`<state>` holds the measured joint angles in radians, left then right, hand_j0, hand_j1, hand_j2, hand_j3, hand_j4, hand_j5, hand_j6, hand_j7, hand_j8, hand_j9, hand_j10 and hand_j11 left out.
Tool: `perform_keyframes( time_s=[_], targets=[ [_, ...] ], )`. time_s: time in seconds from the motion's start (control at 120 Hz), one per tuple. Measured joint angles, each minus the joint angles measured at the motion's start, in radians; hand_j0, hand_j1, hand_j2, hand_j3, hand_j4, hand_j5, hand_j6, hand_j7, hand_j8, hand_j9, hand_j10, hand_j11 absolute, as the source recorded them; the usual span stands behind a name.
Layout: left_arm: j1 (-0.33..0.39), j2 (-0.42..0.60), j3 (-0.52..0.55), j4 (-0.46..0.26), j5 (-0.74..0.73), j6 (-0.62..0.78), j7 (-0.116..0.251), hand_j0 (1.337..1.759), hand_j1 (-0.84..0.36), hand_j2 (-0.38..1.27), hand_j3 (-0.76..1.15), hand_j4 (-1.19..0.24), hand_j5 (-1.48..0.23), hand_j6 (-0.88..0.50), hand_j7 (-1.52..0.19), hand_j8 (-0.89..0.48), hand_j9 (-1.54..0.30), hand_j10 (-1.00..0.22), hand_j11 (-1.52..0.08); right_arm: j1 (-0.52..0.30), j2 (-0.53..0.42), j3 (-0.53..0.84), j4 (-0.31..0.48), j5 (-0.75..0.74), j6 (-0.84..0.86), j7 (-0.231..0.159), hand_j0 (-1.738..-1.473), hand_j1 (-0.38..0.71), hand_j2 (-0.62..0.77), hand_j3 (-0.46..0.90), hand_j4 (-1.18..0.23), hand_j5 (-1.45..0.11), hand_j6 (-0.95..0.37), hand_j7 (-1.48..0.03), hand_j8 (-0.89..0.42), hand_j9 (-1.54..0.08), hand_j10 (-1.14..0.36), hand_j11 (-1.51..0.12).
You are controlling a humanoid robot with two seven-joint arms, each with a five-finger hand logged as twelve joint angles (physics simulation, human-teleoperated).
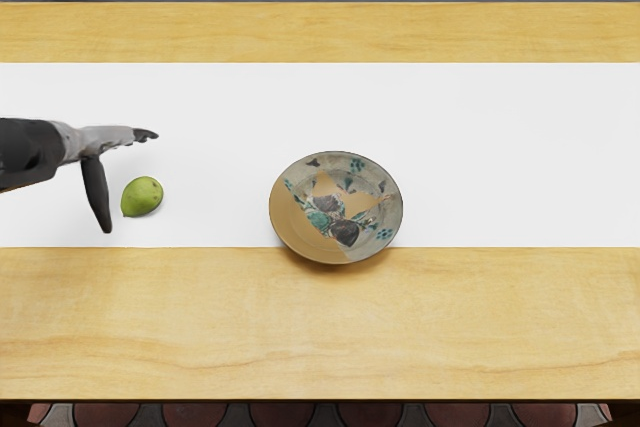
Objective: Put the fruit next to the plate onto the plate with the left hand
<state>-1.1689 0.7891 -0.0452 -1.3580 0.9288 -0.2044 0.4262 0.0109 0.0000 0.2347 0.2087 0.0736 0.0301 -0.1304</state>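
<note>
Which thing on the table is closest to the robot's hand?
The green fruit, right beside the open left hand; the patterned plate lies farther right.

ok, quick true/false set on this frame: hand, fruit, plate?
1. The fruit is on the plate. False: it lies on the white runner, left of the plate and apart from it.
2. The left hand is open and holds nothing. True.
3. The right hand is in view. False: only the left hand shows, coming in from the left edge.
4. The fruit is green. True.
5. The left hand is over the plate. False: it is beside the fruit, well left of the plate.
</note>
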Motion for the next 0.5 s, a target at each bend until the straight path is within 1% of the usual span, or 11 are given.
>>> perform_keyframes(
  time_s=[0.108,0.2,0.367,0.5],
  targets=[
    [0.009,-0.001,0.001,-0.042,0.002,0.021,0.010,1.658,0.35,0.00,0.00,-0.01,0.00,-0.01,0.00,-0.01,0.00,0.00,0.00,0.000,0.000,0.000,0.000,0.000,0.000,0.000,-1.658,-0.32,-0.01,0.00,-0.03,-0.03,-0.03,-0.03,-0.03,-0.03,-0.03,-0.03],
    [0.014,-0.010,0.001,-0.060,0.008,0.034,0.012,1.658,0.35,0.00,0.00,0.00,0.00,-0.01,0.00,-0.01,0.00,0.00,0.00,0.000,0.000,0.000,0.000,0.000,0.000,0.000,-1.658,-0.32,-0.01,0.00,-0.03,-0.03,-0.03,-0.03,-0.03,-0.03,-0.03,-0.03],
    [0.046,-0.035,0.002,-0.068,0.085,0.101,0.015,1.658,0.35,0.00,0.00,0.00,0.00,-0.01,0.00,-0.01,0.00,0.00,0.00,0.000,0.000,0.000,0.000,0.000,0.000,0.000,-1.658,-0.32,-0.01,0.00,-0.03,-0.03,-0.03,-0.03,-0.03,-0.03,-0.03,-0.03],
    [0.052,-0.042,0.002,-0.060,0.136,0.144,0.015,1.658,0.35,0.00,0.00,0.00,0.00,-0.01,0.00,-0.01,0.00,0.00,0.00,0.000,0.000,0.000,0.000,0.000,0.001,0.000,-1.658,-0.32,-0.01,0.00,-0.03,-0.03,-0.03,-0.03,-0.03,-0.03,-0.03,-0.03]
  ],
)
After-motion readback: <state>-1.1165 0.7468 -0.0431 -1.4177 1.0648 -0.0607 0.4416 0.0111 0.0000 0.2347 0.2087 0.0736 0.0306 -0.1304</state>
